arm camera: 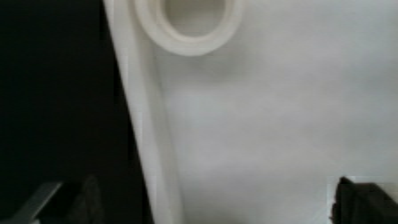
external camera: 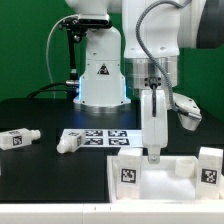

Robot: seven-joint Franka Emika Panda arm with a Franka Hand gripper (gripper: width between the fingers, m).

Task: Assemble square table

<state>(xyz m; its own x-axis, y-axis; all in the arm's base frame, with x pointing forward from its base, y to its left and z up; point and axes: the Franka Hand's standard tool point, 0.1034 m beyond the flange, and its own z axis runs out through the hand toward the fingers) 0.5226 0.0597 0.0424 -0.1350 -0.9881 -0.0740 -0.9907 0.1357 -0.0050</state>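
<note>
My gripper (external camera: 153, 153) hangs wide open just above the square table panel (external camera: 172, 180), jaws straddling its edge by a corner hole (arm camera: 189, 22).

Exterior cam: front-on to robot base (external camera: 100, 80), slightly raised, mid-range across tabletop (external camera: 40, 110). Wrist cam: very close above square table panel (arm camera: 249, 130). Both views share that panel (external camera: 175, 185).

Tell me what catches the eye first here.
The gripper is down at the white square panel in the foreground of the exterior view, jaws open. The wrist view shows one of the panel's round corner holes close up. A loose leg lies at the exterior view's far left.
</note>
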